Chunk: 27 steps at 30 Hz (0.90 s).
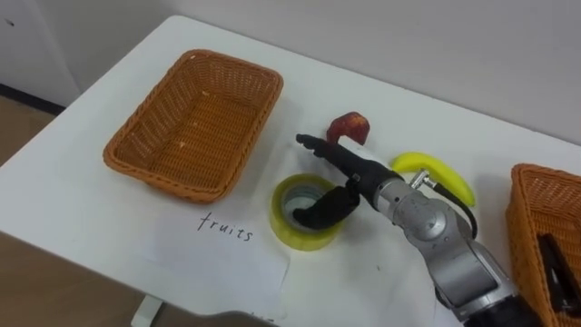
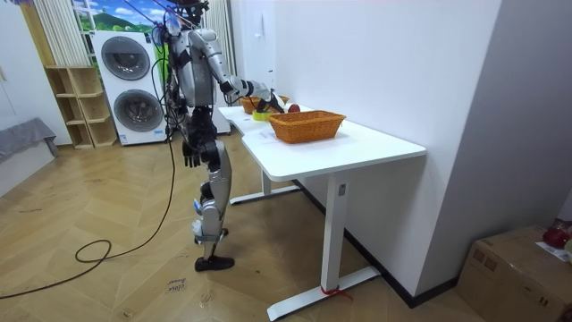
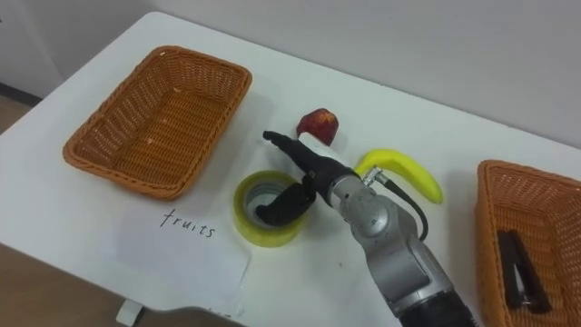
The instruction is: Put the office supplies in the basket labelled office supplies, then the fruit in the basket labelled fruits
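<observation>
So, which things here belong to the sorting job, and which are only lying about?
Belonging to the job: left basket, right basket, black item inside it, yellow tape roll, apple, banana, handwritten paper label.

Only lying about: washing machines, wooden shelf, cardboard box.

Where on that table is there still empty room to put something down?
Bare tabletop lies at the front left corner, beside the left basket and the paper label, and along the far edge behind the apple. The left basket itself is empty. The middle is crowded: tape roll, banana and right hand sit close together.
</observation>
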Tool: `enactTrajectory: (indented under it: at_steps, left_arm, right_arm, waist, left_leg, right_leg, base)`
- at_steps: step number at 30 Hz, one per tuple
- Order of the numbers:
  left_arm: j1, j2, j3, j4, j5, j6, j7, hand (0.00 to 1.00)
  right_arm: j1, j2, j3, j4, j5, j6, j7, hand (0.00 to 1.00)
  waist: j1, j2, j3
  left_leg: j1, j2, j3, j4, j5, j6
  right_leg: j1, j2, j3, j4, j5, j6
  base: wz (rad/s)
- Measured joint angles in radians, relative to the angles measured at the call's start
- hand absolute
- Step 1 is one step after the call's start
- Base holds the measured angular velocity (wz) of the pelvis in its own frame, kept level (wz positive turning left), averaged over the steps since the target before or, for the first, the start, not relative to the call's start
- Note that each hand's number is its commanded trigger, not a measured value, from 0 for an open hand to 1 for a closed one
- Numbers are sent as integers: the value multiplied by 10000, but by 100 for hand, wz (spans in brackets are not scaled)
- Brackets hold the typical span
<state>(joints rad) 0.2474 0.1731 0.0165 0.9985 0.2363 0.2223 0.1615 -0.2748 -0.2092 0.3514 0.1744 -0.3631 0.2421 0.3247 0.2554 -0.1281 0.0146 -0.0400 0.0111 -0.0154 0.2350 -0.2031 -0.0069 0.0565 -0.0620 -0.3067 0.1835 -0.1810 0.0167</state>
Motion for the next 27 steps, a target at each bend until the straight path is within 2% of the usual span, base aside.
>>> enactTrajectory:
  at_steps: [1, 2, 3, 11, 15, 27]
  left_arm:
    - [-2, 0, 0, -1, 1, 5, 0, 0]
    - [-3, 1, 0, -1, 1, 8, 0, 0]
    - [-9, 2, 0, -5, 2, 23, 0, 0]
    - [-32, 16, -5, -19, 7, 130, 0, 0]
    - [-41, 36, -4, -21, 8, 128, 0, 0]
    - [-46, 48, -4, -60, 110, 126, 0, 0]
  right_arm:
    - [-3, 1, -11, 6, 1, -2, 39, 46]
    - [-7, 1, -11, 8, 1, -2, 57, 79]
    - [-8, 1, -10, 16, 0, -2, 62, 100]
    - [-149, -27, 6, 18, -1005, 16, -48, 100]
    - [-152, -26, 93, 17, -1530, 178, -45, 100]
    - [-164, 4, 183, -23, -1672, 400, 360, 100]
  waist:
    - [0, -1, 0]
    - [0, -2, -1]
    - [0, -3, -2]
    - [1, -37, -14]
    - [7, -51, -24]
    - [15, -92, -53]
  left_leg:
    - [0, 0, 0, -2, 0, 0]
    - [0, 0, 0, -3, 0, 0]
    - [-3, 0, -1, -3, 0, 0]
    - [-1, -13, -52, -21, -1, 0]
    - [-2, -29, -144, 12, -1, 1]
    - [0, -34, -155, 42, 5, 4]
  right_leg:
    - [0, 0, 0, 0, 0, 0]
    - [0, 0, 0, 0, 0, 0]
    - [1, 0, -5, 0, 0, 0]
    - [71, -1, -12, -1, 0, 0]
    - [119, -1, -44, -2, 0, 0]
    - [144, -3, -48, 2, 0, 0]
  base:
    - [0]
    - [0]
    - [0]
    - [2]
    - [6]
    - [0]
